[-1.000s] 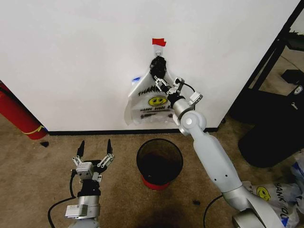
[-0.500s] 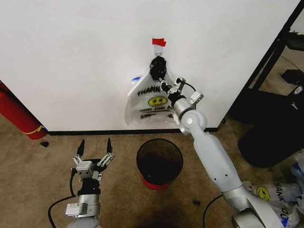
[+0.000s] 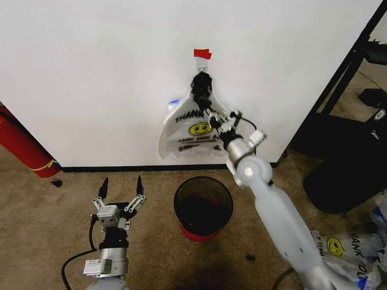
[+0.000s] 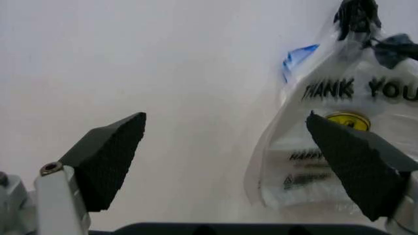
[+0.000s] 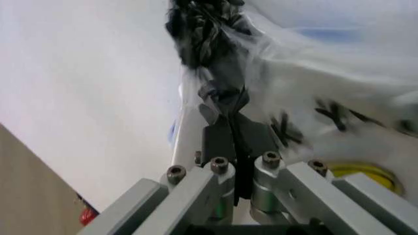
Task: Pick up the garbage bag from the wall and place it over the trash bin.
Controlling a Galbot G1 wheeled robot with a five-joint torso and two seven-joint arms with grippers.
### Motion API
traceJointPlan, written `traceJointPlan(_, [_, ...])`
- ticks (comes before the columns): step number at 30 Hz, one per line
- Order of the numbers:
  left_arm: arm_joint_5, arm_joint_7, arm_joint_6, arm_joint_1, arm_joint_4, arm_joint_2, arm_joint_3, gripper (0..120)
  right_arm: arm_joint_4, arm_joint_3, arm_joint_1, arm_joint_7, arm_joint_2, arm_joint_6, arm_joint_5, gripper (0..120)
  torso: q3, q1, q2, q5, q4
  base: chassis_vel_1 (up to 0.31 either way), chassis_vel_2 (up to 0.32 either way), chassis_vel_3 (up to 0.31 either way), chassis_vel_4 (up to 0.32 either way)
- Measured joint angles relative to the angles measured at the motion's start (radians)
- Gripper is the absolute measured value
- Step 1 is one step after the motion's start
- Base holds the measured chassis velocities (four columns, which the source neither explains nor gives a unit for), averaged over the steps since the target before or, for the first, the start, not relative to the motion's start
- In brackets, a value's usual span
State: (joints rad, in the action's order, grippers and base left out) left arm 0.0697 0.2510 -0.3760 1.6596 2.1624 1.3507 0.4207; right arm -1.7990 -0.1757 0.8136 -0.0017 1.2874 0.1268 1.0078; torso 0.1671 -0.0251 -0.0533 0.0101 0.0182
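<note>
Crinkled translucent plastic of the garbage bag (image 3: 192, 130), hanging on the smooth white wall (image 3: 91, 72) above the round black mesh trash bin (image 3: 203, 206), is pinched in the right gripper's (image 3: 210, 112) closed jaws; left gripper (image 3: 121, 187) idles, spread wide.

right claw (image 3: 211, 114) pulling garbage bag's plastic away from wall (image 3: 91, 66); open floor behind it, trash bin (image 3: 203, 206) below.
</note>
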Motion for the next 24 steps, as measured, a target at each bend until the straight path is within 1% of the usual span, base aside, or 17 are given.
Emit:
traceJointPlan(1, [0.000,0.000,0.000,0.000,0.000,0.000,0.000,97,0.000,0.000,0.000,0.000,0.000,0.000,0.000,0,0.000,0.000,0.000,0.0000,0.0000,0.000,0.000,0.000,0.000])
traceJointPlan(4, [0.000,0.000,0.000,-0.004,-0.001,-0.002,-0.003,97,-0.070,-0.019,0.084,-0.005,-0.016,0.000,-0.028,0,0.000,0.000,0.000,-0.0002,0.0000,0.000,0.000,0.000,0.000])
traceJointPlan(5, [0.000,0.000,0.000,-0.004,-0.001,-0.002,-0.003,97,-0.070,-0.019,0.084,-0.005,-0.016,0.000,-0.028,0,0.000,0.000,0.000,-0.0002,0.0000,0.000,0.000,0.000,0.000])
traceJointPlan(6, [0.000,0.000,-0.001,-0.004,-0.001,-0.005,-0.004,97,-0.119,-0.034,0.150,-0.012,-0.024,0.000,-0.056,0,0.000,0.000,0.000,-0.0002,0.0000,0.000,0.000,0.000,0.000])
traceJointPlan(8, [0.000,0.000,-0.003,-0.004,0.000,-0.010,-0.005,97,-0.150,-0.046,0.200,-0.021,-0.029,-0.005,-0.091,0,0.000,0.000,0.000,0.0000,-0.0001,0.000,0.000,0.000,0.000])
traceJointPlan(10, [0.000,0.000,-0.003,-0.004,0.000,-0.011,-0.005,97,-0.154,-0.048,0.207,-0.022,-0.029,-0.006,-0.096,0,0.000,0.000,0.000,0.0000,-0.0002,0.000,0.000,0.000,0.000])
traceJointPlan(20, [0.000,-0.002,-0.007,-0.016,0.005,-0.022,-0.015,97,-0.257,-0.096,0.397,-0.049,-0.041,-0.053,-0.252,0,0.000,0.000,0.000,-0.0001,0.0000,0.000,0.000,0.000,0.000])
traceJointPlan(22, [0.001,-0.002,-0.007,-0.019,0.007,-0.024,-0.019,97,-0.288,-0.118,0.464,-0.053,-0.043,-0.077,-0.297,0,0.000,0.000,0.000,-0.0002,-0.0002,0.000,0.000,0.000,0.000])
traceJointPlan(24, [0.001,-0.002,-0.007,-0.020,0.008,-0.024,-0.019,97,-0.295,-0.123,0.479,-0.054,-0.043,-0.084,-0.307,0,0.000,0.000,0.000,-0.0001,-0.0002,0.000,0.000,0.000,0.000])
